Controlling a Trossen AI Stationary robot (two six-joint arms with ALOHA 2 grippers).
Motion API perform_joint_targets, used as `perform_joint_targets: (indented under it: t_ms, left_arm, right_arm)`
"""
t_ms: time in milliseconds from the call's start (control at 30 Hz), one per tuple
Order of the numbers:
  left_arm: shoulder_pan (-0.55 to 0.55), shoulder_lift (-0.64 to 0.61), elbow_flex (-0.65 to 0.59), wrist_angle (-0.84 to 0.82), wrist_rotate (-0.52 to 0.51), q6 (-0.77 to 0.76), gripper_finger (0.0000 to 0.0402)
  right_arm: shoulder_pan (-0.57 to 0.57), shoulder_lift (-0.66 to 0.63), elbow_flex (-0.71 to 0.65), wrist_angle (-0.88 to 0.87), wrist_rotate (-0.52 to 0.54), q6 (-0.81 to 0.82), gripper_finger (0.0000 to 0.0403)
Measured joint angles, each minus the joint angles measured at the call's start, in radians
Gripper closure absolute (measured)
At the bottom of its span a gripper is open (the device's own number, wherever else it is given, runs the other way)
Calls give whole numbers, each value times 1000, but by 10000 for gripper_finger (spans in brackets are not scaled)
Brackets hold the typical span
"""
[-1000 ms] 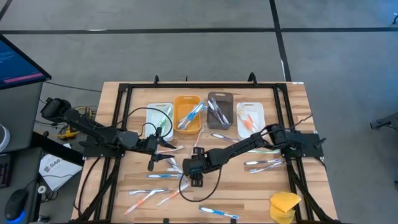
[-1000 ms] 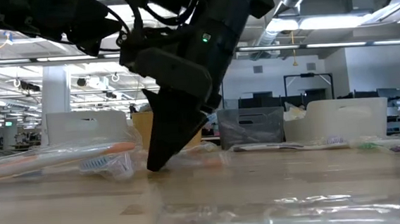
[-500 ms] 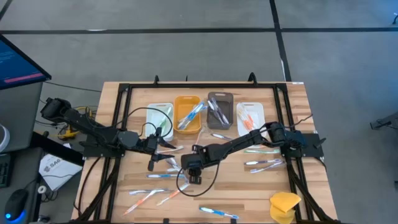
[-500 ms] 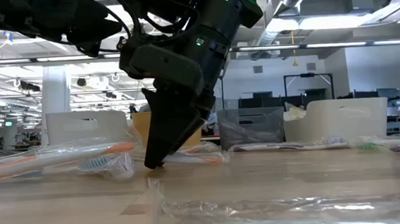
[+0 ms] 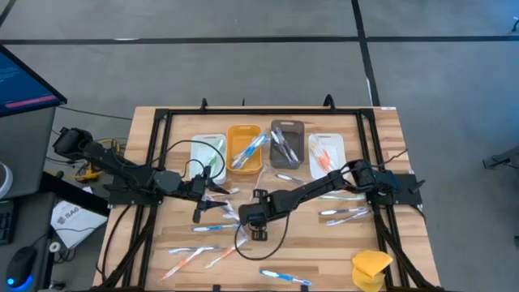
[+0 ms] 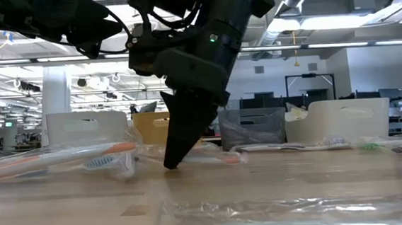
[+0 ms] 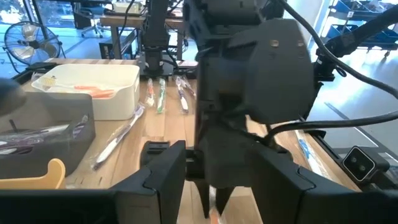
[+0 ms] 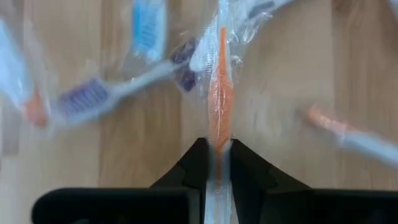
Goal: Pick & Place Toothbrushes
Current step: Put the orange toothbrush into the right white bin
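Wrapped toothbrushes lie scattered flat on the wooden table [image 5: 381,130]. My right gripper [image 5: 242,216] reaches to the table's middle and points steeply down, its tips [image 6: 173,164] at the tabletop. It is shut on an orange-handled toothbrush [image 8: 219,93] in a clear wrapper. My left gripper [image 5: 207,203] waits just to the left of it, open with nothing between its fingers [image 7: 163,171]. Four small bins [image 5: 244,130] stand in a row at the far side, each with toothbrushes inside. My right gripper pinches the orange toothbrush's handle [image 8: 217,138] through its wrapper between the two fingers [image 8: 198,160]. The fingers come from above, slanting down, and the brush runs out ahead of them. The toothbrush lies on the table.
Other wrapped toothbrushes lie close around the held one [image 8: 93,96], near the front edge [image 5: 284,277] and at the right [image 5: 345,215]. A yellow sponge-like lump [image 5: 371,268] sits at the near right corner. A black frame [image 5: 162,122] edges the table.
My right gripper has stayed low at the table's middle and its fingers have drawn together on the orange toothbrush. The wrapped brush at its tips has slid a little along the table. My left arm has kept still.
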Motion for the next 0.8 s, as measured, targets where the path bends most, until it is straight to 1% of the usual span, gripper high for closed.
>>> perform_joint_targets:
  t_ms: [133, 300, 400, 600, 800]
  left_arm:
    - [0, 0, 0, 0, 0, 0, 241]
    - [0, 0, 0, 0, 0, 0, 242]
    - [0, 0, 0, 0, 0, 0, 241]
    - [0, 0, 0, 0, 0, 0, 242]
    - [0, 0, 0, 0, 0, 0, 241]
  right_arm:
    - [16, -28, -4, -67, 16, 0, 343]
    - [34, -65, -2, -154, 42, 20, 366]
    - [49, -75, -1, -174, 82, 20, 366]
    - [67, -104, 3, -257, 90, 52, 366]
    - [89, -168, 1, -402, 91, 121, 363]
